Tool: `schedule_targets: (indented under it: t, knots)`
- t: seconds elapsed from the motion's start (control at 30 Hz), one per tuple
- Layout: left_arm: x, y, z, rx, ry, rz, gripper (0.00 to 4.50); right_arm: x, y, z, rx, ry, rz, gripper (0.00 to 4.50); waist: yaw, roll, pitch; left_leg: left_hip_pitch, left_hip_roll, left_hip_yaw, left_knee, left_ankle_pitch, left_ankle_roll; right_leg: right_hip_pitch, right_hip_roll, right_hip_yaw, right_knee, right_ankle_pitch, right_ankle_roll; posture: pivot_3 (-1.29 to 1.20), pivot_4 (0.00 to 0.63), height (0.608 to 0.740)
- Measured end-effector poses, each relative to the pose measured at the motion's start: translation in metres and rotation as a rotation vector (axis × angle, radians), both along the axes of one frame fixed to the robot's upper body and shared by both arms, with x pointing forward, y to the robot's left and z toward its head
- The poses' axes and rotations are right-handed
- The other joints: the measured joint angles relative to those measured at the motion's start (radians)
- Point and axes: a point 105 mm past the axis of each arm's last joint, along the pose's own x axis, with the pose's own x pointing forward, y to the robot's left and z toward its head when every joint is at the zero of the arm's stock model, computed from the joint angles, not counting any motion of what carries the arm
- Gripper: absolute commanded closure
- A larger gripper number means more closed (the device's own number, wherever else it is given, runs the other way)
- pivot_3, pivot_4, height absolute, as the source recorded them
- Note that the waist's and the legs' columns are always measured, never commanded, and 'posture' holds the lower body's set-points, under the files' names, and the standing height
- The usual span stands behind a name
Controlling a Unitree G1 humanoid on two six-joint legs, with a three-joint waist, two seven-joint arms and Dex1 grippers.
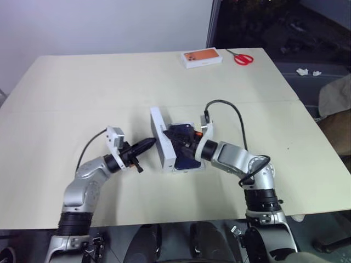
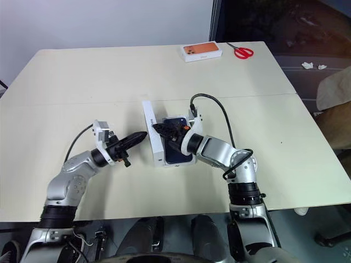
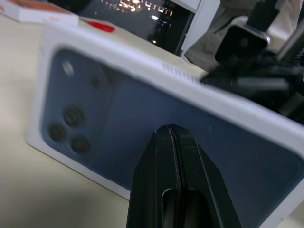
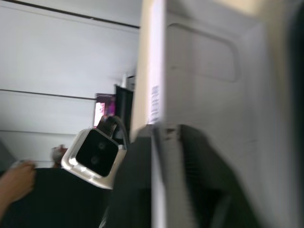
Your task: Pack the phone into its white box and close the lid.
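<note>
My left gripper (image 1: 149,143) has its fingers (image 3: 172,156) pressed together, empty, their tip at the printed face of the lid (image 1: 159,137). The lid stands tilted on its long edge on the table (image 1: 82,93), its blue phone picture facing my left arm. My right gripper (image 2: 162,130) reaches in from the opposite side to the lid's plain white inside; the right wrist view shows a finger on either side of the lid's edge, but I cannot tell whether they are pinching it. Just behind the lid, under my right gripper, the white box (image 2: 184,159) lies flat with the phone (image 2: 176,150) seated in it, dark blue and uncovered. At the table's far edge, close together, lie an orange-printed white box (image 1: 201,57) and red scissors (image 1: 241,57).
</note>
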Motion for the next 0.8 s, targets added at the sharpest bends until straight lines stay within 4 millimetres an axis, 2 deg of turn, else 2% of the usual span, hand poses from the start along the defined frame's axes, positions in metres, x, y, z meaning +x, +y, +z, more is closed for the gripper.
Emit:
schedule_targets:
  t: [0.07, 0.13, 0.37, 0.5, 0.6, 0.8]
  knots:
    - [0.002, -0.007, 0.004, -0.009, -0.016, -0.011, 4.50, 0.001, -0.008, 0.002, -0.069, -0.073, -0.012, 0.95, 0.002, 0.000, 0.000, -0.001, 0.000, 0.000, 0.000, 0.000, 0.000, 0.000, 0.000, 0.000, 0.000, 0.000, 0.000, 0.00, 0.150, 0.740]
    - [0.004, -0.011, 0.006, -0.008, -0.028, -0.022, 4.50, 0.003, -0.019, 0.004, -0.211, -0.189, -0.003, 0.03, 0.004, 0.000, 0.000, -0.001, 0.000, 0.000, 0.001, 0.000, 0.000, 0.000, 0.000, 0.000, 0.000, 0.000, 0.000, 0.00, 0.150, 0.740]
    - [0.010, -0.020, 0.003, -0.013, -0.021, -0.032, 4.50, 0.027, -0.060, 0.032, -0.535, -0.544, -0.028, 0.03, 0.004, 0.000, 0.001, -0.001, 0.000, 0.000, 0.001, 0.000, 0.000, 0.000, 0.001, 0.000, -0.001, 0.000, 0.000, 0.00, 0.150, 0.740]
    - [0.011, -0.020, 0.000, -0.017, -0.013, -0.030, 4.50, 0.042, -0.073, 0.044, -0.723, -0.780, -0.065, 0.03, 0.002, 0.000, 0.001, -0.001, 0.000, 0.000, 0.001, 0.000, 0.000, 0.000, 0.002, 0.000, -0.001, 0.000, 0.000, 0.00, 0.150, 0.740]
    - [0.012, -0.019, 0.000, -0.010, -0.010, -0.027, 4.50, 0.043, -0.069, 0.041, -0.755, -0.854, -0.037, 0.80, 0.002, -0.001, 0.001, -0.001, 0.000, 0.000, 0.001, 0.000, 0.000, 0.000, 0.001, 0.000, -0.001, 0.000, 0.000, 0.00, 0.150, 0.740]
    - [0.015, 0.015, 0.010, 0.045, -0.017, 0.053, 4.50, 0.036, -0.058, 0.019, -0.870, -0.967, 0.092, 3.98, 0.003, -0.001, 0.001, -0.001, 0.000, 0.000, 0.001, 0.000, 0.000, 0.000, 0.001, 0.000, -0.001, 0.000, 0.000, 0.00, 0.150, 0.740]
